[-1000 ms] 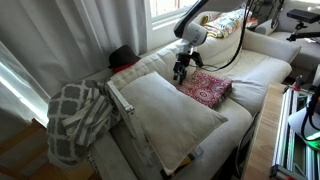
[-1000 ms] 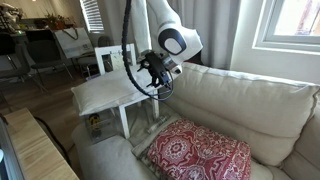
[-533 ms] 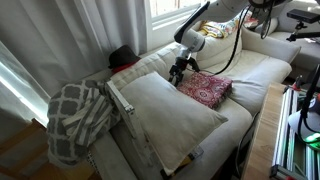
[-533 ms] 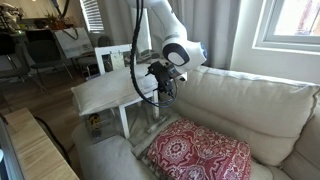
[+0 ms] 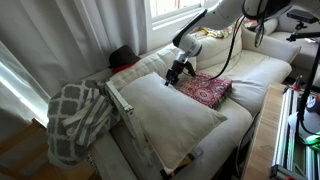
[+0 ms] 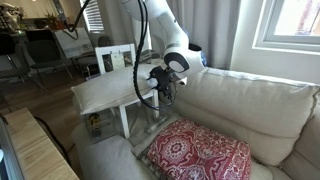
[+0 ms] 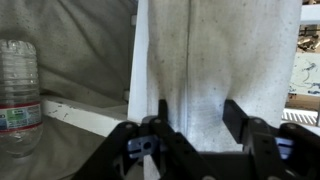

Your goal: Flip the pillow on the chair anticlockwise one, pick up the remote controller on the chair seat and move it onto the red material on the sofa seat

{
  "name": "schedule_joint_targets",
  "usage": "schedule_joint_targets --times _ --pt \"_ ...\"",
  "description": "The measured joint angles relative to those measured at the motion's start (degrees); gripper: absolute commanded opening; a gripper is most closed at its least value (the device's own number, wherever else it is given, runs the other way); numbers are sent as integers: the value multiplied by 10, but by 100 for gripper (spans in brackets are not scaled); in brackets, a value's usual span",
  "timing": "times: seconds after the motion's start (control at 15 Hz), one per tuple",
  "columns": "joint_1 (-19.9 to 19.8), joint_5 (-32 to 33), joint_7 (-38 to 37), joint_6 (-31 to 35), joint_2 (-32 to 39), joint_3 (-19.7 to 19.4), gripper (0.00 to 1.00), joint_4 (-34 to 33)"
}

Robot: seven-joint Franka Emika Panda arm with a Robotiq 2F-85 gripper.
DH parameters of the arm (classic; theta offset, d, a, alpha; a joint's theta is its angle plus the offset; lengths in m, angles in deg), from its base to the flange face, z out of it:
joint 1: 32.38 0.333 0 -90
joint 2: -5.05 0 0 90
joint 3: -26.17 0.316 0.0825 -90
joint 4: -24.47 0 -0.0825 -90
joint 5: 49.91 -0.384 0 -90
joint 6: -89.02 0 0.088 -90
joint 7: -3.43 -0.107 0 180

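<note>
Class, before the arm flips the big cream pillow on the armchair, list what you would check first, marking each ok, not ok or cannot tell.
1. Gripper at the edge of the large cream-white square pillow: ok.
2. Firm grip on that pillow: cannot tell.
3. Patterned red-pink cloth lying flat on the long cream sofa seat: ok.
4. Slim dark remote controller found: not ok, no view shows it.
5. Clear plastic bottle out of the pillow's way: cannot tell.

One pillow [image 5: 170, 115], one red material [image 5: 205, 88], one lattice blanket [image 5: 78, 120], one plastic bottle [image 7: 17, 95], one sofa [image 5: 262, 62].
</note>
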Motion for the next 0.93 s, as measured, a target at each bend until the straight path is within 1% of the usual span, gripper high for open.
schedule_joint_targets --times 0.2,0.27,0.4,0.47,0.53,0.8,0.93 --pt "2 -8 -14 -1 -5 10 7 -1" --pt "4 -9 -23 -1 -10 14 2 1" --pt "11 -14 -55 0 -28 18 0 14" --pt "15 -18 -75 3 -41 18 2 26" --pt "21 -24 -94 12 -57 18 2 41" --pt "47 -55 -167 71 -132 18 3 115" --pt "63 -68 -198 90 -170 18 3 146"
